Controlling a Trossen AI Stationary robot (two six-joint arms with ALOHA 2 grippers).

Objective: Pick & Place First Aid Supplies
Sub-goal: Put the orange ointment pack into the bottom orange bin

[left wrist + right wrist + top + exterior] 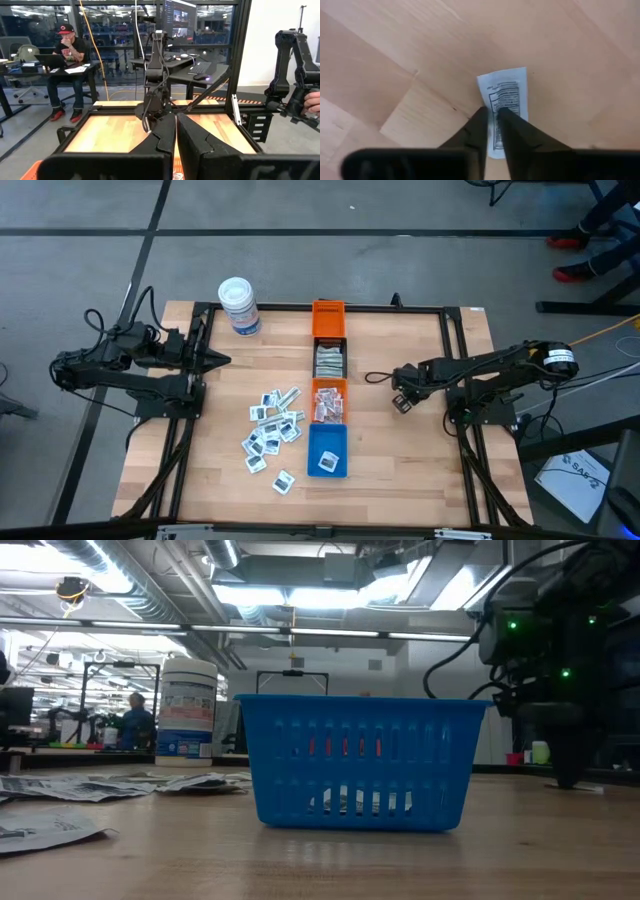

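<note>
Closing right hand on a packet (503, 100), right of bins (329, 369); left hand (175, 134) clenched; pile (272, 430) remains.

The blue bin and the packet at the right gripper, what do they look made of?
Blue bin: probably moulded plastic, judging by its uniform colour and slotted walls. Packet: white with black print, flat and thin, likely paper or foil-lined paper; the right gripper fingers are closing on it on the wooden table.
</note>
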